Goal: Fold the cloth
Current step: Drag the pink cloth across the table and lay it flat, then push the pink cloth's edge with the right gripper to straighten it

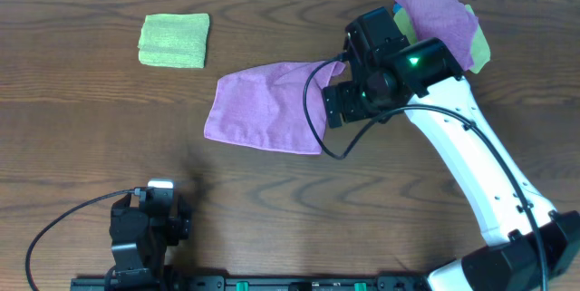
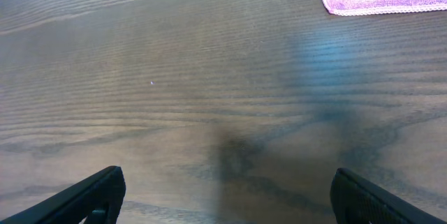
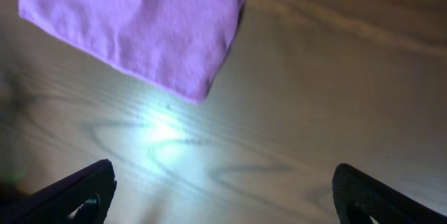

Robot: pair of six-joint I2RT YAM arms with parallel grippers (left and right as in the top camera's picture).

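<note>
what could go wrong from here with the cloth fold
The soft purple-pink microfibre cloth lies skewed, so a further fold may come out crooked. The right end effector is open over the wooden table beside the cloth's corner; closing there would likely miss. Its black cable loops over the cloth and might drag it.

Nothing here can be read from where I stand. No lettering, number, brand or label shows on the cloth (image 1: 263, 110) or on the tabletop (image 1: 91, 164), in any of the three views.
</note>
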